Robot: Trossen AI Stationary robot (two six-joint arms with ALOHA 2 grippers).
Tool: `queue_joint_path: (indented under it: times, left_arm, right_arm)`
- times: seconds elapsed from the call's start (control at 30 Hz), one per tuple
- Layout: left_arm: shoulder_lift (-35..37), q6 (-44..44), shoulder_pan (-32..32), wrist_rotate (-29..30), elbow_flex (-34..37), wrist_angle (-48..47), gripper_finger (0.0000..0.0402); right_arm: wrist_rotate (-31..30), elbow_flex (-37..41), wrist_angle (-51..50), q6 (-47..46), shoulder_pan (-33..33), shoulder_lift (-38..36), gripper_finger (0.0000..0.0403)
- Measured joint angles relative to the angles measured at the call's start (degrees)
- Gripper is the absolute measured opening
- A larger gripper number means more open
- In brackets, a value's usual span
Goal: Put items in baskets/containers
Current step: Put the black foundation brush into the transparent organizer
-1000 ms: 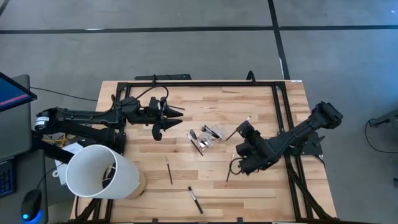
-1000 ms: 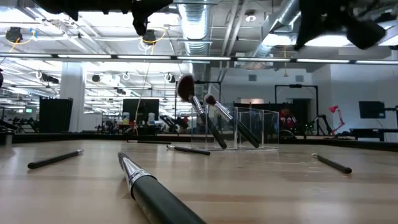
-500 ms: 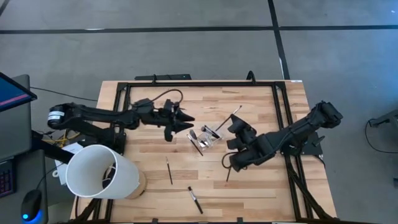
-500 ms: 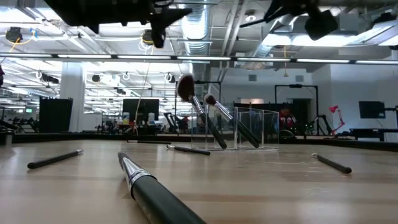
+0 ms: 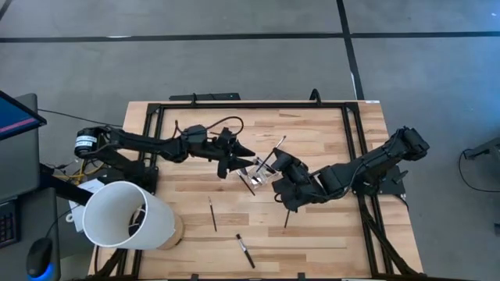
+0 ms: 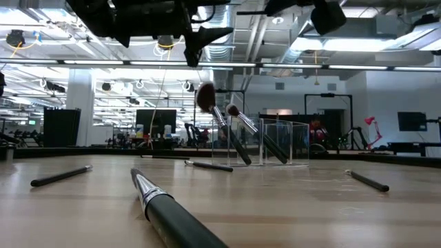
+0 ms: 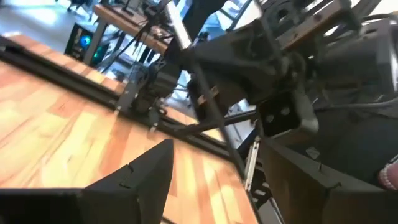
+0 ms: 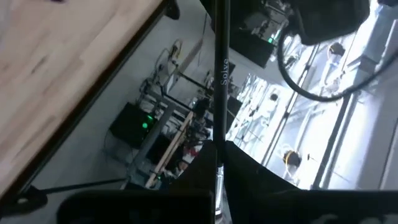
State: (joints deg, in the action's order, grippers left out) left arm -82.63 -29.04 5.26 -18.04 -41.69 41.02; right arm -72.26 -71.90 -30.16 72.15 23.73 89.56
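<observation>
The clear plastic box (image 5: 258,173) stands mid-table, and two brushes (image 6: 215,116) lean in it with their fluffy tips up. Three thin sticks lie on the wood nearer the front: one (image 5: 212,212), another (image 5: 245,250) and a third (image 5: 286,218). My right gripper (image 5: 275,165) hovers just right of the box, shut on a thin dark brush (image 5: 276,150). My left gripper (image 5: 244,158) is open and hangs just left of the box, above the table, touching nothing. In the left wrist view its fingers (image 7: 149,177) spread wide, facing the right gripper. My right gripper pinches the thin dark brush between its two fingers, on the handle (image 8: 218,146) near one end. The long free part (image 8: 219,68), printed with pale lettering, sticks straight out past the fingertips. The brush is lifted clear of the table and slants toward the far edge, over the box's right side.
A large white cylinder (image 5: 125,215) lies at the near left corner. A black frame rail (image 5: 350,148) runs along the table's right side and far edge. In the low view several brushes lie on the near wood, one (image 6: 179,217) close to the camera.
My left gripper has reached rightward across the table until it is beside the box. My right gripper has carried its brush leftward from the right part of the table to the box's right side, and the brush's free end has swung toward the far edge.
</observation>
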Motion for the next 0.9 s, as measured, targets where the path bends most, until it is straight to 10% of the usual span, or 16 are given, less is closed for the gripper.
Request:
queue_joint_path:
  times: [0.9]
  left_arm:
    - [0.11, 0.26, -0.35, 4.47, 0.02, -0.02, 0.0175]
  right_arm:
    - [10.4, 0.0, 18.73, 18.69, -6.11, 0.85, 0.0005]
